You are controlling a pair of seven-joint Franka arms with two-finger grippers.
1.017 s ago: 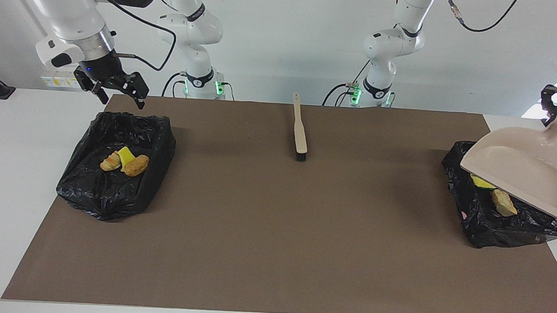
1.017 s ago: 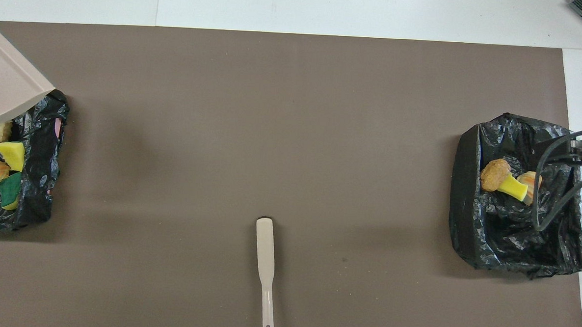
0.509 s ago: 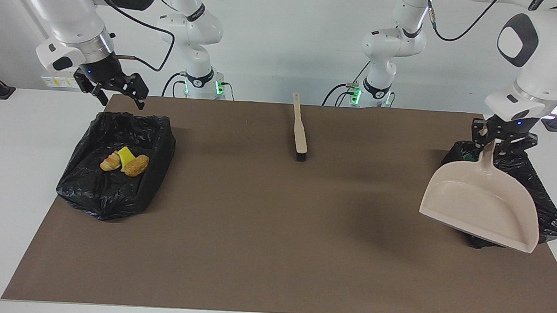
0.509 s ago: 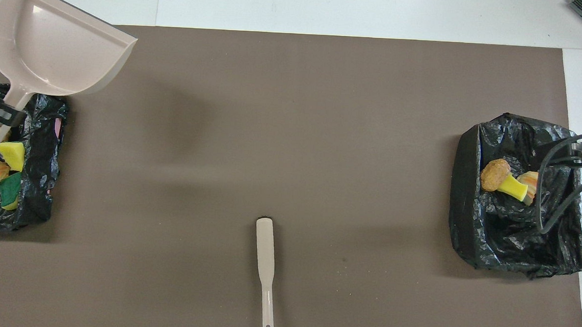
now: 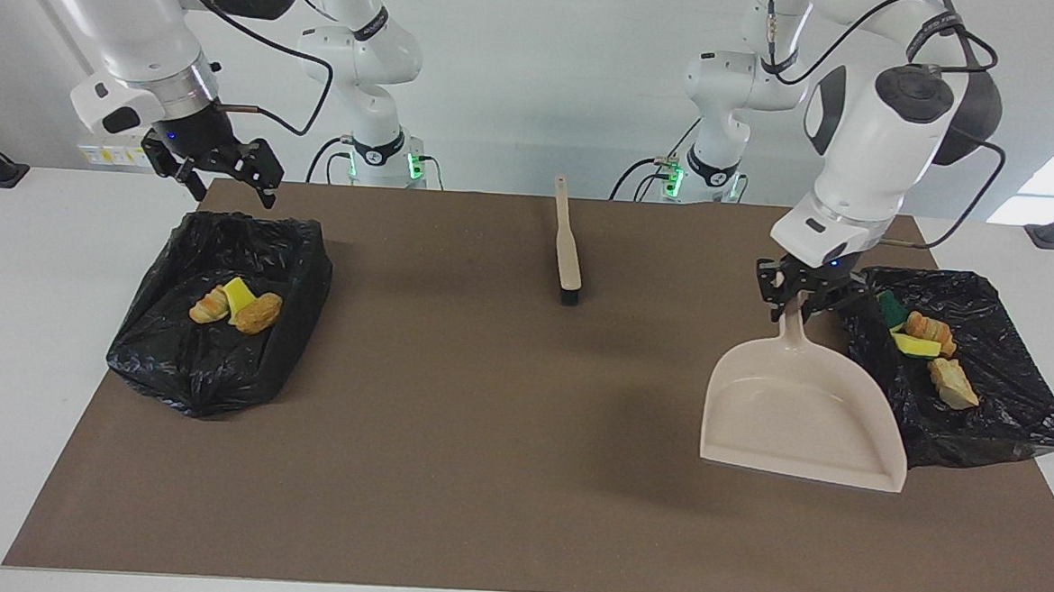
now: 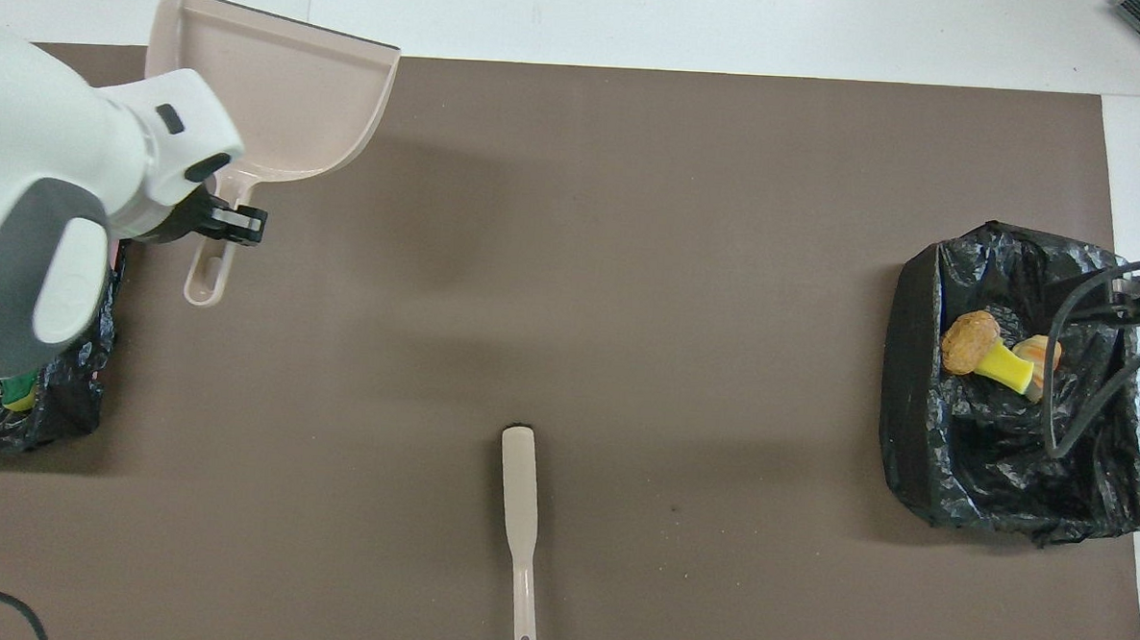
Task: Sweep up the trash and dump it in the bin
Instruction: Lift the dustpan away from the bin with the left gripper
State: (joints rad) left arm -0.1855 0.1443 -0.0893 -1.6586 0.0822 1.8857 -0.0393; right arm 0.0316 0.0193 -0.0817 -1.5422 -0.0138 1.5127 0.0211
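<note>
The left tool [image 5: 801, 295] is pinched on the handle of the beige dustpan [image 5: 800, 417], which it holds over the brown mat [image 5: 501, 439] just beside the black-lined bin at the left arm's end of the worktop [image 5: 964, 382]. The pan hangs tilted, handle up toward the robots and open lip down and away from them; in the overhead view its tray [image 6: 281, 96] reaches past the mat's edge farthest from the robots. Whether the lip touches the mat cannot be told.

The trash lies in two lots. In the bin at the left arm's end sit a green-backed sponge chunk [image 5: 893, 308], a yellow sponge piece [image 5: 914, 344], a croissant-like pastry [image 5: 929, 328] and a pale chunk [image 5: 953, 383] nearest the bag's outer rim. In the black-lined bin at the right arm's end [image 5: 219, 316] lie a small striped pastry [image 5: 209, 305], a yellow sponge chunk [image 5: 240, 295] and a golden-brown pastry [image 5: 259, 313], touching one another.

The right tool [image 5: 223, 165] hangs with its fingers spread and nothing in them, above the inside of that bin; the right arm waits there.

The beige brush [image 5: 567, 248] lies on the mat midway between the bins, close to the robots' edge, bristles pointing away from them, well apart from both tools.
</note>
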